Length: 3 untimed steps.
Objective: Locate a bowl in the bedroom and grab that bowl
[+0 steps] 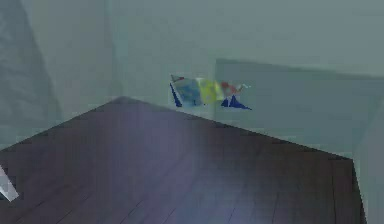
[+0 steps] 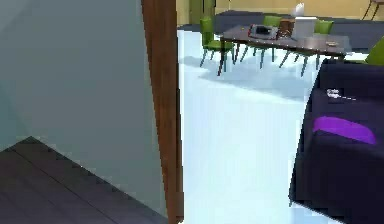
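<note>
The forward view looks into a room corner with a dark wood floor (image 1: 180, 165) and pale grey-green walls (image 1: 150, 45). A colourful picture (image 1: 208, 93) in blue, yellow and red hangs low on the far wall. In the arm side view a brown door frame (image 2: 160, 100) stands upright beside a pale wall (image 2: 70, 80), and past it a room with a light floor (image 2: 235, 130) lies open.
Beyond the doorway a dark dining table (image 2: 285, 42) carries several small items, with green chairs (image 2: 210, 35) around it. A dark sofa (image 2: 340, 150) with a purple cushion (image 2: 340, 128) stands at the arm side view's right. Dark floor (image 2: 60, 190) lies at its lower left.
</note>
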Motion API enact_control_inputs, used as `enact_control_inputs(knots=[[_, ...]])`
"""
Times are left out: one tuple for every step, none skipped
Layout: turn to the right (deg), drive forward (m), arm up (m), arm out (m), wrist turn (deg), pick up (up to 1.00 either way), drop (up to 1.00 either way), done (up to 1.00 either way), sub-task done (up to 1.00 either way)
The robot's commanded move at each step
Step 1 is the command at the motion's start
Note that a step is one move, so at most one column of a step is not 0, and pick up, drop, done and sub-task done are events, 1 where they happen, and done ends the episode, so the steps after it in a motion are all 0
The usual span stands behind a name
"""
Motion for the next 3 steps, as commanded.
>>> enact_control_inputs(knots=[[-39.0, 0.00, 0.00, 0.00, 0.0, 0.00, 0.00, 0.00, 0.00], [0.0, 0.40, 0.00, 0.00, 0.0, 0.00, 0.00, 0.00, 0.00], [-42.0, 0.00, 0.00, 0.00, 0.0, 0.00, 0.00, 0.00, 0.00]])
